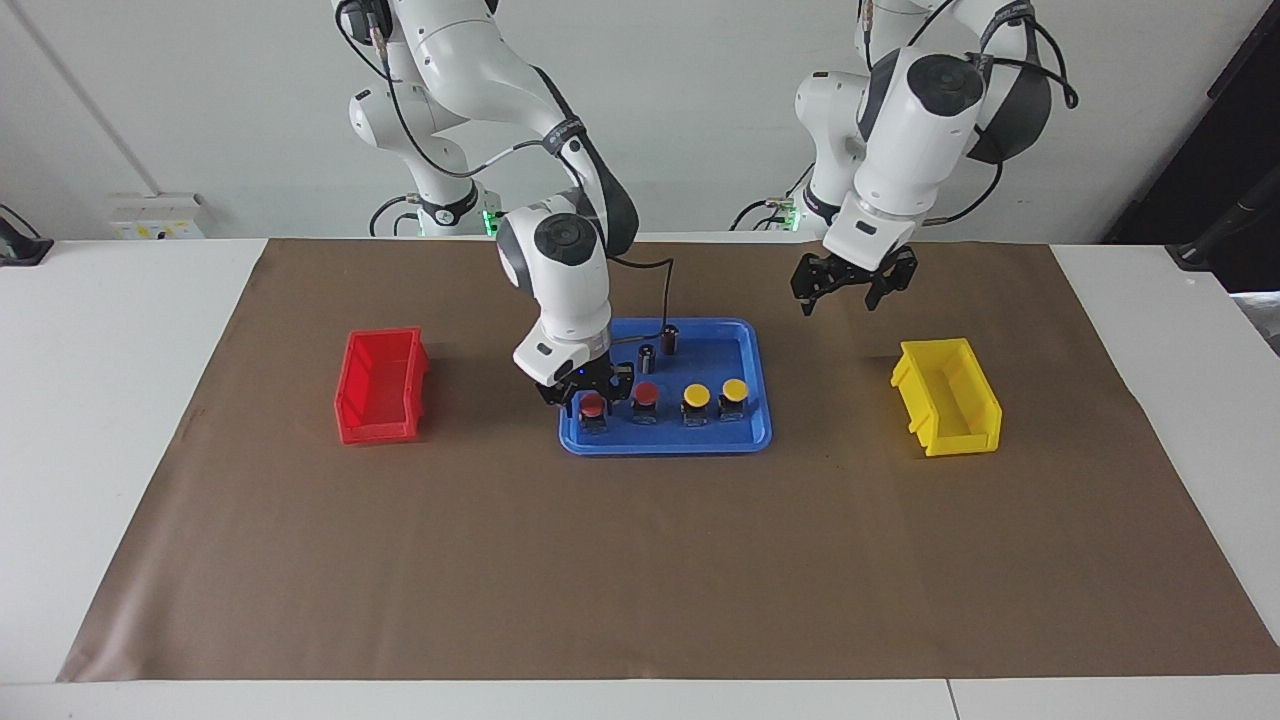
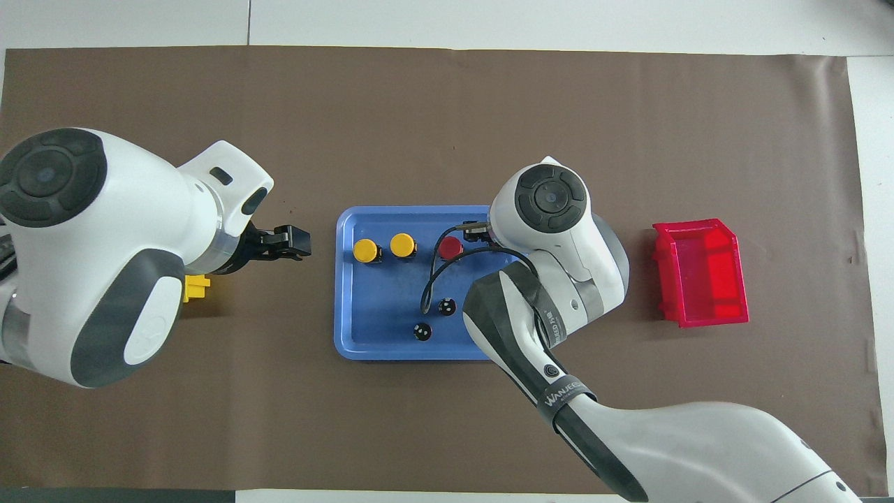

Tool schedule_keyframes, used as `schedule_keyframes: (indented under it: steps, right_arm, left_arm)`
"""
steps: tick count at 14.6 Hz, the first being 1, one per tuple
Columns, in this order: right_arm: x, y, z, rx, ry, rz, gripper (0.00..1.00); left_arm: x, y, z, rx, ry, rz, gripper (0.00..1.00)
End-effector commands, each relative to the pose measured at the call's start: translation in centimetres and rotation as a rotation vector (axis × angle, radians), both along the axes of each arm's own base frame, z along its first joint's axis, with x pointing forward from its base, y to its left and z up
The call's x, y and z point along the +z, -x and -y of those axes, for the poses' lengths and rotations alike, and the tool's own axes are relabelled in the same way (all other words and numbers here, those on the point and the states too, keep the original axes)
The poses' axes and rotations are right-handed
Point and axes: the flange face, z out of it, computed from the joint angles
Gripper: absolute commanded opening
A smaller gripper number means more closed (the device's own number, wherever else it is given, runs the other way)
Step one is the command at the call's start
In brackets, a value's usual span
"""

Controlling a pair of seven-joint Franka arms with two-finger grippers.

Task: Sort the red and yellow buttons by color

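Blue tray (image 1: 752,352), red bin (image 1: 380,388), yellow bin (image 1: 950,400).

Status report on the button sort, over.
Right gripper down around the end red button in the blue tray. Left gripper open, moving in the air. Red bin holds nothing visible.

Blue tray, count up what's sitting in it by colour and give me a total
Red buttons: 2, one free-standing, one between the right hand's fingers.
Yellow buttons: 2.
Dark cylinders with silvery tops: 2.
Total in the blue tray: 6.
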Motion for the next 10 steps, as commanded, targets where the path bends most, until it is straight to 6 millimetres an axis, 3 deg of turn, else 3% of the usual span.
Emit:
schedule_keyframes:
  steps: [1,3,5,8,10]
  right_arm:
    - [-0.1,0.4,-0.1,0.023,-0.016,0.002,0.44]
    - [0.3,0.2,0.0,0.025,-0.016,0.002,0.34]
    - [2.0,-0.5,0.5,0.038,-0.018,0.008,0.32]
    - [8.2,-2.1,3.6,0.040,-0.018,0.004,0.32]
    - [12.9,-1.9,8.6,0.091,-0.017,0.010,0.32]
  left_arm:
    - [-3.4,0.4,3.7,0.031,0.030,0.018,0.97]
    - [-5.4,0.1,5.4,0.039,0.036,0.032,0.97]
    - [-7.2,-0.4,6.4,0.038,0.041,0.044,0.96]
    - [-10.1,-1.0,6.9,0.039,0.033,0.039,0.94]
    - [-11.2,-1.2,7.0,0.041,0.035,0.045,0.91]
